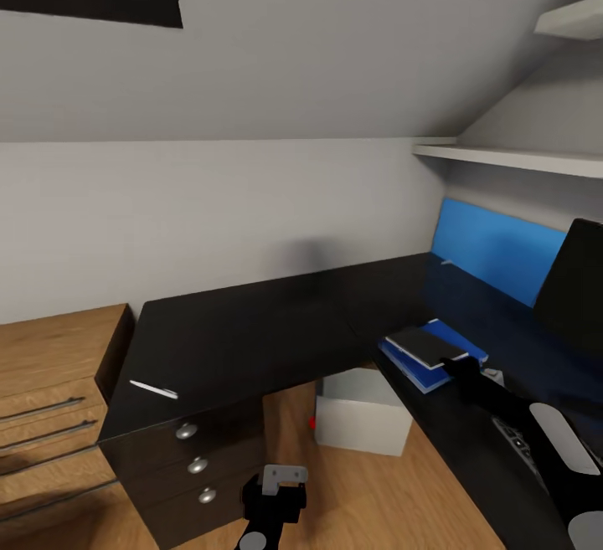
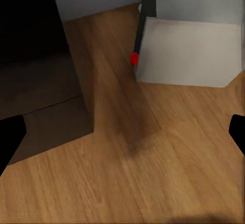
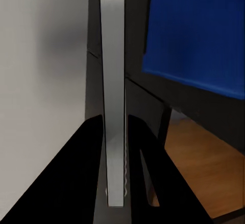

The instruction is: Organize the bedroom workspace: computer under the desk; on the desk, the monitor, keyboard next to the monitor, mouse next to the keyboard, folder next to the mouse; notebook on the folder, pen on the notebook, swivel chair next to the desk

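Grey walls and a sloping ceiling closed in the corner where the desk ran in an L. Against the desk's left end stood a light-wood dresser. The pen lay alone on the desk's left end, above the drawers with round silver knobs and well apart from everything else on the top.

Low in front of those drawers hung the left gripper. Its fingers were spread wide with nothing between them, and it pointed at the wood floor. The computer sat on that floor under the desk's inner corner, a red light on its near edge.

On the desk's right wing lay the folder, with the notebook over it. The right gripper was closed on the notebook's edge, a finger on either face. I could not tell whether the book rested on the folder or hung just above it. Further along the same wing were what seemed to be the keyboard and the monitor, in front of the desk's blue back panel.

The step in hand looked like stacking the notebook on the folder. Next the right gripper would need to settle it flat and let go. The pen at the desk's left end would then have to be fetched and laid on top.
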